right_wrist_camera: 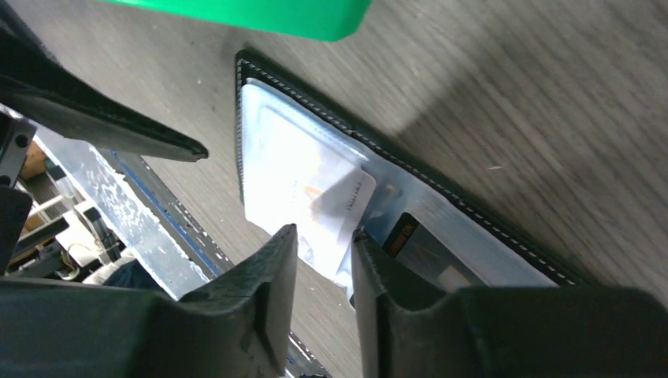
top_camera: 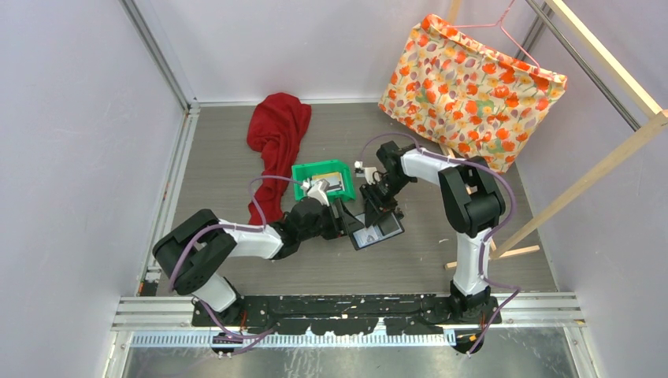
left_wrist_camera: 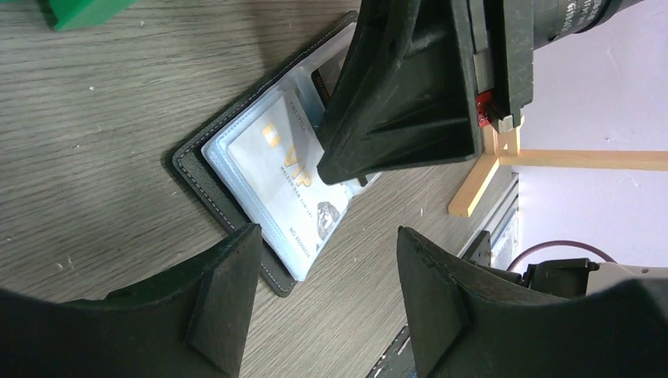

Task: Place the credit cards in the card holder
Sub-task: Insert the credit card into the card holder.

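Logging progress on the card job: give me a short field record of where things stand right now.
holder: card holder lying open on table
card: white card in a clear pocket
right gripper: over the card, jaws slightly apart
left gripper: open, empty, beside holder
bin: green bin behind holder

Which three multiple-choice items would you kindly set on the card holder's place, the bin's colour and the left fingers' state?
1. The card holder lies: A. open on the table beside the bin; B. inside the bin; C. on a shelf.
2. The bin is: A. blue; B. yellow; C. green.
3. The left fingers are: A. shut on a card; B. spread, empty; C. unseen.
1A, it lies on bare wood; 2C, green walls; 3B, a gap shows between them.
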